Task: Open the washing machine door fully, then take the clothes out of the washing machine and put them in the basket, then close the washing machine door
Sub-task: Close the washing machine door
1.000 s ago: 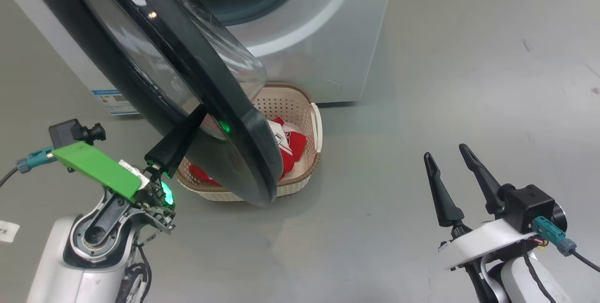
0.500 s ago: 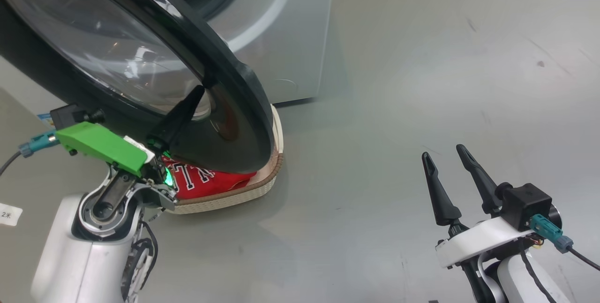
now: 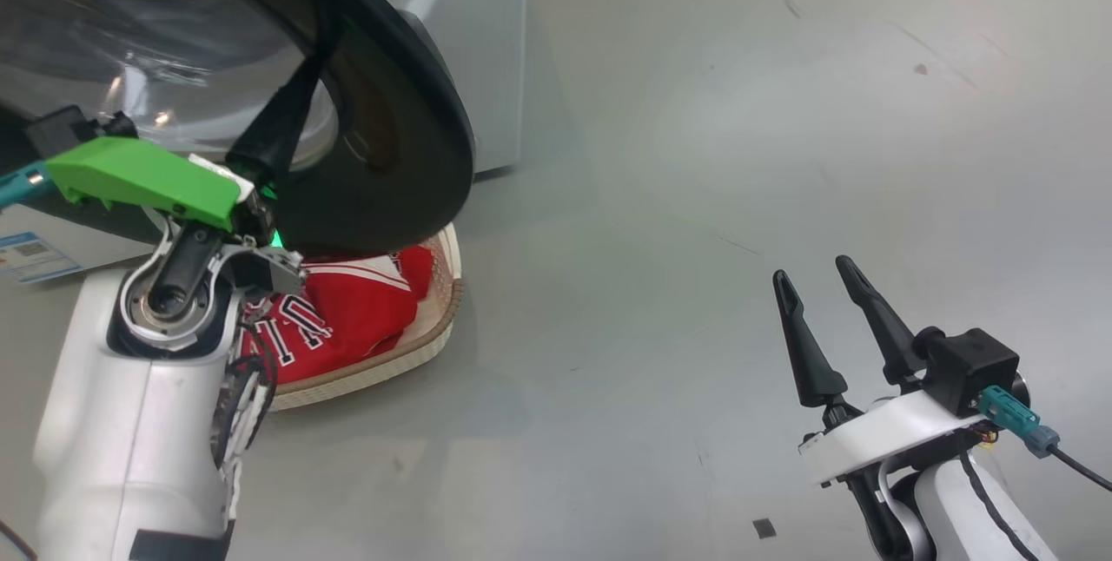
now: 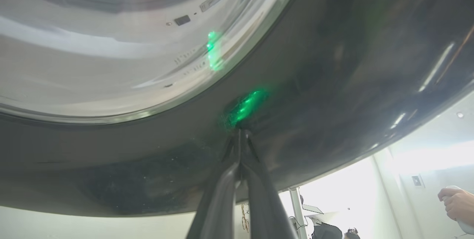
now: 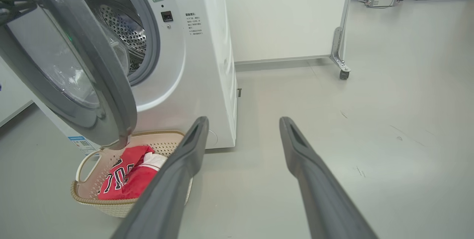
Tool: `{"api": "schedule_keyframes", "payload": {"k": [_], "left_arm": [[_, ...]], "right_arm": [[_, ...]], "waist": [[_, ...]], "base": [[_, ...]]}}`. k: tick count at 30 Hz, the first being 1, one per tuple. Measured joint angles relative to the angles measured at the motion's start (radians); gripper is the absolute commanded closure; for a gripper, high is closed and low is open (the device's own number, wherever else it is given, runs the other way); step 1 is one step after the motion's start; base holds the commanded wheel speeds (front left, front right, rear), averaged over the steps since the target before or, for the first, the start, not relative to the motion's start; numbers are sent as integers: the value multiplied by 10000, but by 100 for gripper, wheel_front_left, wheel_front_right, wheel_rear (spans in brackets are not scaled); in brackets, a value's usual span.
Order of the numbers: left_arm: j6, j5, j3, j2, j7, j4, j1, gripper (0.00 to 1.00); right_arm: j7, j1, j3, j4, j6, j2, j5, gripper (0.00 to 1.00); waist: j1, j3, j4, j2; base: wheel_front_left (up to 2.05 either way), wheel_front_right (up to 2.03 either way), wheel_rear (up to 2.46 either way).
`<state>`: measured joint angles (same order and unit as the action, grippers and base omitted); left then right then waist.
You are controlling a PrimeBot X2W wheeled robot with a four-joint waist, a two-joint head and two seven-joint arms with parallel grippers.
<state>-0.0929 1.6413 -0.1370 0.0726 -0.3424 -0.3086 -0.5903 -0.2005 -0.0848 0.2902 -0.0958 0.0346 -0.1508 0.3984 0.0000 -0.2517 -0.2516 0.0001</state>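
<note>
From the right wrist, the door (image 5: pixel 111 83) stands part-open with the clothes (image 5: pixel 129 179) in the basket (image 5: pixel 92 199) below — the left wrist view shows the closed left gripper (image 4: pixel 240 135) touching its rim. The open right gripper (image 3: pixel 813 271) holds nothing; in the head view the door hides part of the basket.

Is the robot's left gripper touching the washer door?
Touching. The left wrist view shows the shut left gripper tip-first against the door, on its black rim.

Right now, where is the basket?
In the head view the basket sits on the floor at left, below the open washing machine door and before the washing machine, red clothes inside.
</note>
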Motion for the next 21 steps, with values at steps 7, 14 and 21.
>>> {"api": "schedule_keyframes", "payload": {"k": [7, 14, 21], "left_arm": [[10, -178, 219, -6, 502, -639, -727, 100], [98, -593, 357, -21, 988, -1279, -1411, 100], [86, -671, 380, -96, 1298, -1833, -2215, 100]], "right_arm": [[-81, -182, 29, -161, 86, 144, 136, 0], [-165, -345, -6, -276, 171, 173, 236, 0], [-242, -467, -151, -382, 173, 171, 297, 0]], "waist": [[0, -276, -560, 0], [0, -529, -1041, 0], [-1, -809, -1311, 0]], "base": [[0, 0, 0], [0, 0, 0], [0, 0, 0]]}}
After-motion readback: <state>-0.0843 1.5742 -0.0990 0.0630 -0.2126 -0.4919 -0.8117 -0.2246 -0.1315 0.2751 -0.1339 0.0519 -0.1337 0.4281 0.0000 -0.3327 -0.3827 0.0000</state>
